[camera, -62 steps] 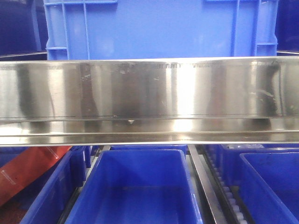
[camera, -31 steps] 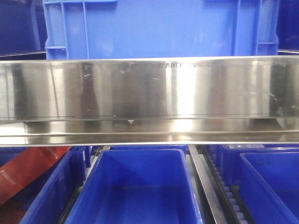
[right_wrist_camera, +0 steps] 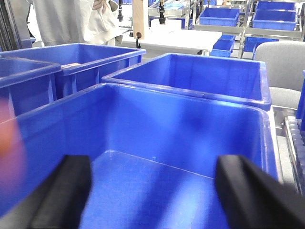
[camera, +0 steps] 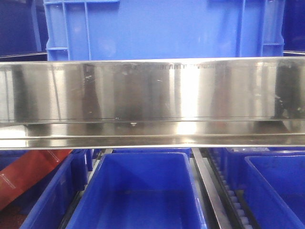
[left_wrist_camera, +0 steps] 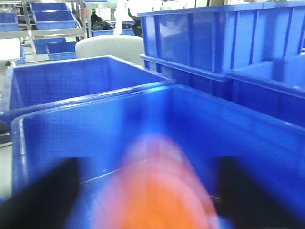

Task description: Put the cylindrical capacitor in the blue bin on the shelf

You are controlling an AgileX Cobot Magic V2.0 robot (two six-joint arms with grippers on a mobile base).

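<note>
Front view, left to right: a red strip (camera: 28, 174) lies slanted at the lower left, over the dim edge of a blue bin. The shelf (camera: 152, 90) shows as a broad brushed-steel rail spanning the whole frame. Above it stands a large blue crate (camera: 157, 28). Below the rail, at centre, sits an open bin (camera: 138, 195); a steel track (camera: 207, 191) separates it from another bin (camera: 276, 191) at the right. Neither arm appears in this view.

Left wrist view: the two dark fingers (left_wrist_camera: 43, 195) of the left gripper (left_wrist_camera: 152, 200) stand wide apart at the lower left and lower right. Between them lies the capacitor (left_wrist_camera: 162, 200), an orange shape blurred beyond detail; whether the fingers touch it cannot be told. It is seen against the inside of the nearest bin (left_wrist_camera: 95, 124). A second bin (left_wrist_camera: 71, 76) stands behind at the left, and stacked crates (left_wrist_camera: 219, 38) rise at the right.

Right wrist view: an orange blur (right_wrist_camera: 9, 133) sits at the left edge. The right gripper (right_wrist_camera: 152, 191) is spread, with nothing between its fingers (right_wrist_camera: 62, 191), and looks down into the same kind of bin (right_wrist_camera: 181, 119). More bins (right_wrist_camera: 190, 76) stand behind; a person (right_wrist_camera: 71, 19) in light clothing stands at the upper left, and a roller track (right_wrist_camera: 293, 138) runs along the right edge.
</note>
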